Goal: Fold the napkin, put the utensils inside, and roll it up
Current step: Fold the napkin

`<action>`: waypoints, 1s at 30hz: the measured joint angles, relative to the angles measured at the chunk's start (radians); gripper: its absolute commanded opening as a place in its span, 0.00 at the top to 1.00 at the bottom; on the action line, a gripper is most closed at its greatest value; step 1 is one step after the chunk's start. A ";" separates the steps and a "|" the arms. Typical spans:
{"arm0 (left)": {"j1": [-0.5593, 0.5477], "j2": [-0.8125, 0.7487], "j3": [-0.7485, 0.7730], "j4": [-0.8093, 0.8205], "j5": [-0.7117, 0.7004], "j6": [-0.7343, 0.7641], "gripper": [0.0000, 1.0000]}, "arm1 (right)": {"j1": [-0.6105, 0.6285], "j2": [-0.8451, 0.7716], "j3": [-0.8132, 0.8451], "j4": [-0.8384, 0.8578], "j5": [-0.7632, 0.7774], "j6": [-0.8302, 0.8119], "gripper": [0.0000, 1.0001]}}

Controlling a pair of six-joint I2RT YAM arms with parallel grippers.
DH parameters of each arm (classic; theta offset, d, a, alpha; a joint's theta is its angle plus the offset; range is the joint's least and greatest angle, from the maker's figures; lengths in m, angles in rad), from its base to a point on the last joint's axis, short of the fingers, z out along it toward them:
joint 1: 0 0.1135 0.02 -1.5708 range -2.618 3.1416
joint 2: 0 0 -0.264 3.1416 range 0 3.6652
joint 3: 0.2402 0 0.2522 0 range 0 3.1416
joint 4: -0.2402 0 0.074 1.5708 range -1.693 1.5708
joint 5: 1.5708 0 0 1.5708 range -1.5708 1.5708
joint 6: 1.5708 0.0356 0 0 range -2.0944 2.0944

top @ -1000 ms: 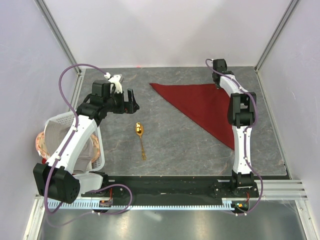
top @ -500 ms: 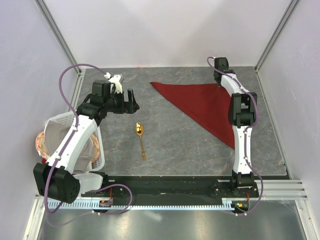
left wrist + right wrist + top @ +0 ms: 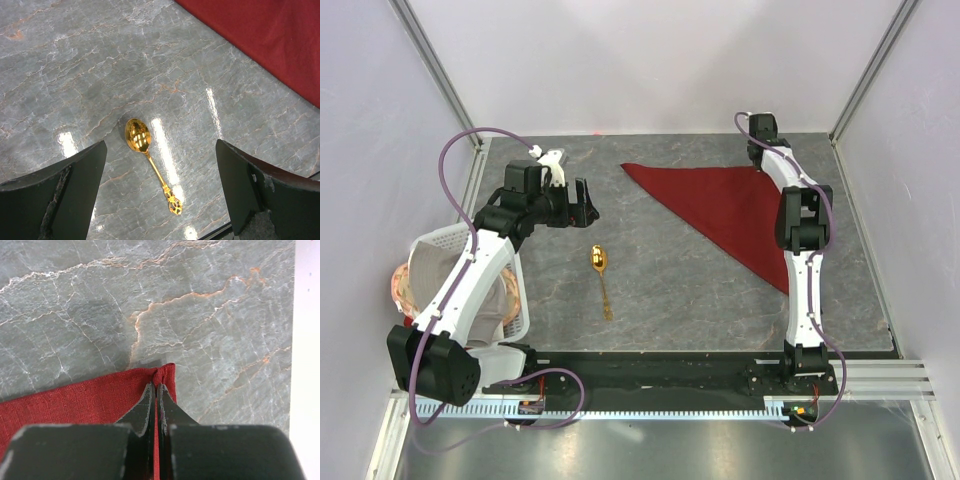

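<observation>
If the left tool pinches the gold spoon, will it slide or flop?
Probably rigid: the spoon looks like polished metal. It lies flat on the glossy marble table, so it may skid when nudged. The thin handle likely offers little to grip.

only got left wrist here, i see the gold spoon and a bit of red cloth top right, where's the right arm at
Observer: The right gripper is shut on the napkin, pinching its far right corner.
Operator: napkin folded yet
Observer: It lies flat as a triangle, so apparently folded once, corner to corner.
Operator: anything else out there
Observer: A white basket with a grey-beige cloth in it stands at the left edge, toward the near side.
</observation>
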State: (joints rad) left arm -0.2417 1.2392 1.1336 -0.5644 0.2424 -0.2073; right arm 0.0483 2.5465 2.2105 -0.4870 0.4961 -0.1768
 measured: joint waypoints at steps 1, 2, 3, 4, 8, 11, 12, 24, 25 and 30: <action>0.000 0.000 0.000 0.000 0.000 0.000 0.03 | 0.000 0.006 0.005 0.001 0.000 0.000 0.90; 0.000 0.000 0.000 0.000 0.001 0.000 0.03 | 0.000 0.011 0.007 0.001 0.000 0.000 0.79; 0.000 0.000 0.000 0.000 0.002 0.000 0.03 | 0.000 0.017 0.009 0.000 0.001 -0.001 0.72; 0.000 0.000 0.000 0.000 0.003 0.000 0.03 | 0.000 0.021 0.012 0.001 0.001 0.002 0.64; 0.000 0.000 0.000 0.000 0.003 0.000 0.03 | 0.000 0.023 0.017 0.003 0.012 0.000 0.33; 0.000 0.001 0.000 0.000 0.003 0.000 0.03 | -0.002 0.019 0.019 0.016 0.022 -0.007 0.24; 0.000 0.002 0.000 0.000 0.003 0.000 0.03 | -0.004 0.018 0.019 0.020 0.019 -0.007 0.23; 0.000 0.002 0.000 0.000 0.002 0.000 0.04 | -0.005 -0.142 -0.146 0.044 -0.029 0.024 0.17; 0.000 0.000 0.000 0.000 0.001 0.000 0.04 | -0.005 -0.180 -0.185 0.052 -0.040 0.038 0.17; 0.000 -0.050 -0.024 0.026 -0.015 0.000 0.04 | -0.001 -0.512 -0.532 0.154 -0.175 0.177 0.20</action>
State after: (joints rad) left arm -0.2417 1.1889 1.1091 -0.5381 0.2272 -0.2073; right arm 0.0471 2.0342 1.6783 -0.3325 0.3210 0.0002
